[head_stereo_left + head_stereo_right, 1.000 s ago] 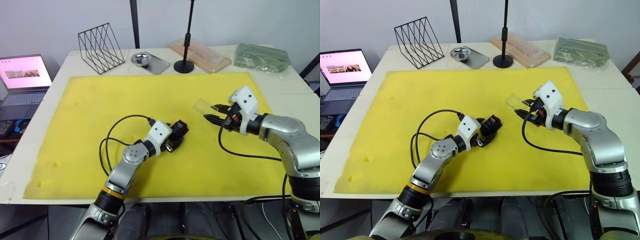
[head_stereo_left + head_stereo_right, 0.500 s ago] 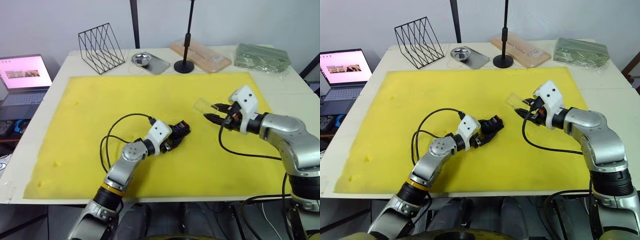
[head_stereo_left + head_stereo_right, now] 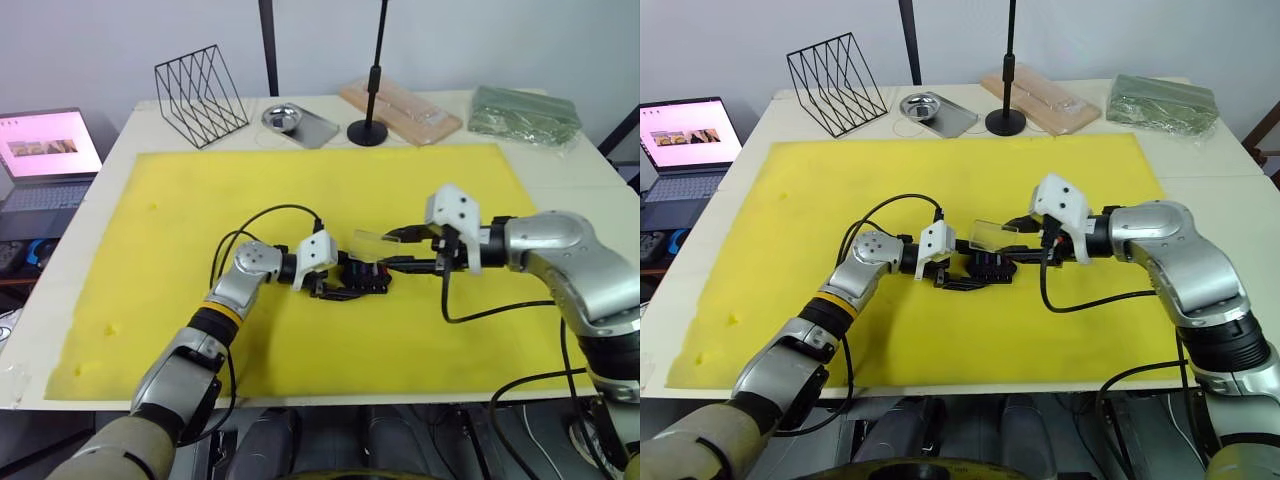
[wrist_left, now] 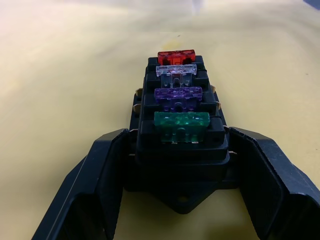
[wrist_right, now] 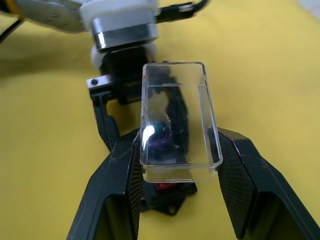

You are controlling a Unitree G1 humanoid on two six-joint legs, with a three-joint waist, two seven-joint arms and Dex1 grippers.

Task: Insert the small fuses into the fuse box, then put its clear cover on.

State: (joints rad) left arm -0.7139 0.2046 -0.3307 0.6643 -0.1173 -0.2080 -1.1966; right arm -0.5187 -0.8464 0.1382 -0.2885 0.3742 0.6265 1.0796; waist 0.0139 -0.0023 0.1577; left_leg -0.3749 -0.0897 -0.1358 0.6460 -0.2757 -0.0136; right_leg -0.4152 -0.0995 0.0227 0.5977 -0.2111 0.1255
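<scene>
I take the fuse box (image 3: 362,279) as my landmark: it lies on the yellow mat (image 3: 180,230), near the middle of the mat's front half. My left gripper (image 4: 175,187) has its two black fingers clamped on the box's sides, and in the left wrist view I count four small fuses (image 4: 178,94) seated in a row along its top: green nearest the gripper, then purple, then a clear one, then red at the far end. Directly above the box, my right gripper (image 5: 176,192) pinches the clear cover (image 5: 177,121) between its fingers, with the cover's hollow side facing down over the fuses; I cannot tell whether cover and box touch. Far behind the box, past the mat's back edge, I see a black wire rack (image 3: 200,94), a metal tray (image 3: 297,123) and a black stand base (image 3: 368,132). A laptop (image 3: 42,158) sits off the mat's left side.
</scene>
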